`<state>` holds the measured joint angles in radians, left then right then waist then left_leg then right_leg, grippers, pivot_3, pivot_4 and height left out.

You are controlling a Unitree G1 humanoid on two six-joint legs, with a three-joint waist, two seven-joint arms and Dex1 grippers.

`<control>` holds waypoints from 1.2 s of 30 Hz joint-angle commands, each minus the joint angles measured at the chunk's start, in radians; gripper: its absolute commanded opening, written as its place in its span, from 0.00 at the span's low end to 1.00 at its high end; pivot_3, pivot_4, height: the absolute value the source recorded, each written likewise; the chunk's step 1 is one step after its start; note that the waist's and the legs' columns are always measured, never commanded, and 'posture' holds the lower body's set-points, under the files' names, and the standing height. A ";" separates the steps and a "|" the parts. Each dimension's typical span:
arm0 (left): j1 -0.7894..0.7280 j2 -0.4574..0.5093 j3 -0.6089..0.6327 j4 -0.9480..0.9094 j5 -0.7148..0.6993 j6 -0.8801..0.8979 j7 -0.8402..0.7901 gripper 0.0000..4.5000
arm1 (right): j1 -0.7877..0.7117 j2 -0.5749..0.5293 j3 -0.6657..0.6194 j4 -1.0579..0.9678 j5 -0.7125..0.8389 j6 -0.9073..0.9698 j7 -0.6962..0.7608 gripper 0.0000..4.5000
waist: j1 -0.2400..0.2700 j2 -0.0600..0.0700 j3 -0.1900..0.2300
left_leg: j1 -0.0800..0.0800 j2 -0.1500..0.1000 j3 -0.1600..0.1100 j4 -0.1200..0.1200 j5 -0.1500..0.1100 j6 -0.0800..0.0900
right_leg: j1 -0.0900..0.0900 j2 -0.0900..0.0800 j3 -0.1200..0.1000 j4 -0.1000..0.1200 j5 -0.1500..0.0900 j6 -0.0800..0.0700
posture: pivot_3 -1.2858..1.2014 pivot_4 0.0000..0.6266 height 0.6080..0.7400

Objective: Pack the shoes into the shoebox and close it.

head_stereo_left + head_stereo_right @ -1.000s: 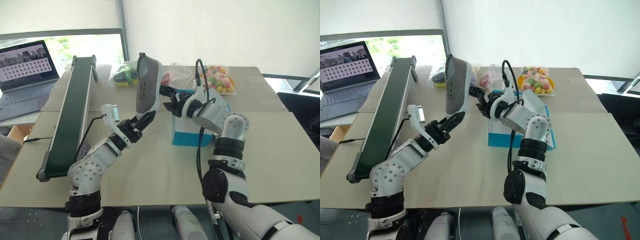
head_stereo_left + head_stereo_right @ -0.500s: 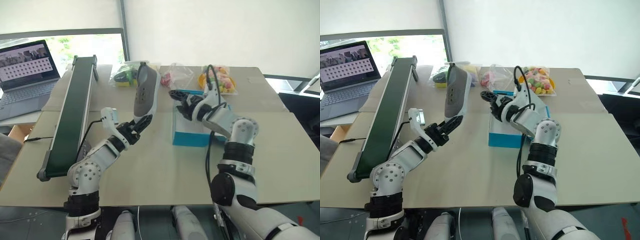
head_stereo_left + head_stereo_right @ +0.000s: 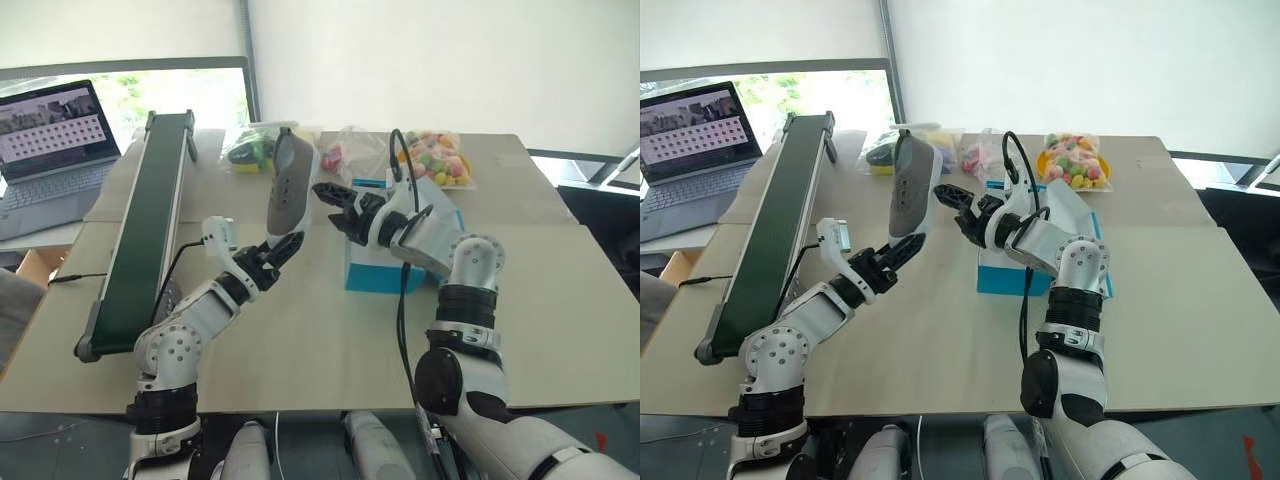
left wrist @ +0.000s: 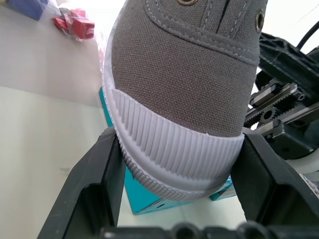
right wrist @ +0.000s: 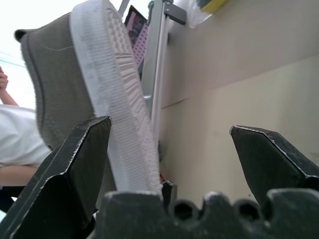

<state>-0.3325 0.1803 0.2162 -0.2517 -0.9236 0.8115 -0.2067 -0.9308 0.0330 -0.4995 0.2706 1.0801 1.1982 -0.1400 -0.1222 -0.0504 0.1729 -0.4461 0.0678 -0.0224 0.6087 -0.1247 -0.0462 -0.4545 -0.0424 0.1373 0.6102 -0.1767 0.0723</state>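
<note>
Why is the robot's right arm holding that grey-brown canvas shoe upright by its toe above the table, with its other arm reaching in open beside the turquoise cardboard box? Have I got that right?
Not quite: the left gripper holds the grey-brown canvas shoe upright by its toe, its jaws shut on the ridged toe in the left wrist view. The right gripper is the open one reaching in, beside the turquoise cardboard box.

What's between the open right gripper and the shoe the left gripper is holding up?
Nothing: in the left eye view a bare gap of air separates the right gripper from the shoe, which the left gripper holds by its toe.
</note>
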 commanded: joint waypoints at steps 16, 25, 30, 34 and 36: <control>-0.006 -0.003 -0.024 -0.045 -0.007 -0.009 -0.007 0.62 | -0.035 -0.015 0.053 0.026 0.025 -0.041 0.048 1.00 | 0.000 0.000 0.000 | -0.001 0.000 -0.002 0.000 0.000 0.000 | 0.000 0.000 -0.003 0.000 -0.001 -0.001 | 0.52 0.24 1.00; -0.003 0.001 -0.031 -0.056 -0.014 -0.002 -0.006 0.61 | -0.081 -0.051 0.066 0.122 -0.033 -0.111 0.156 0.88 | 0.000 0.000 0.000 | -0.001 0.000 -0.003 0.000 0.000 0.000 | 0.000 0.000 -0.004 0.000 0.000 -0.001 | 0.52 0.24 1.00; -0.006 0.001 -0.033 -0.053 -0.010 -0.004 -0.004 0.61 | -0.082 -0.057 0.064 0.100 -0.032 -0.110 0.166 0.53 | 0.000 0.000 0.000 | -0.001 0.000 -0.003 0.000 0.000 0.000 | 0.000 0.000 -0.004 0.000 0.000 -0.001 | 0.52 0.24 1.00; -0.007 0.009 -0.043 -0.048 0.003 -0.007 -0.011 0.61 | -0.090 -0.049 0.051 0.076 -0.009 -0.104 0.144 0.21 | 0.000 0.000 0.000 | -0.001 0.000 -0.003 0.000 0.000 0.000 | 0.000 0.000 -0.004 0.000 0.000 -0.001 | 0.52 0.24 1.00; -0.006 0.017 -0.054 -0.049 0.016 -0.009 -0.019 0.61 | -0.096 -0.046 0.043 0.063 0.003 -0.103 0.128 0.17 | 0.001 0.000 0.000 | -0.001 0.000 -0.004 0.000 0.000 0.000 | 0.000 0.000 -0.005 0.000 0.000 -0.001 | 0.52 0.24 1.00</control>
<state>-0.3306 0.1925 0.1817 -0.2602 -0.9139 0.8111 -0.2050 -0.9815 -0.0154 -0.4386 0.3991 1.0415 1.1015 -0.0072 -0.1217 -0.0503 0.1730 -0.4473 0.0679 -0.0260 0.6086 -0.1247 -0.0462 -0.4543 -0.0423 0.1326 0.6105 -0.1772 0.0714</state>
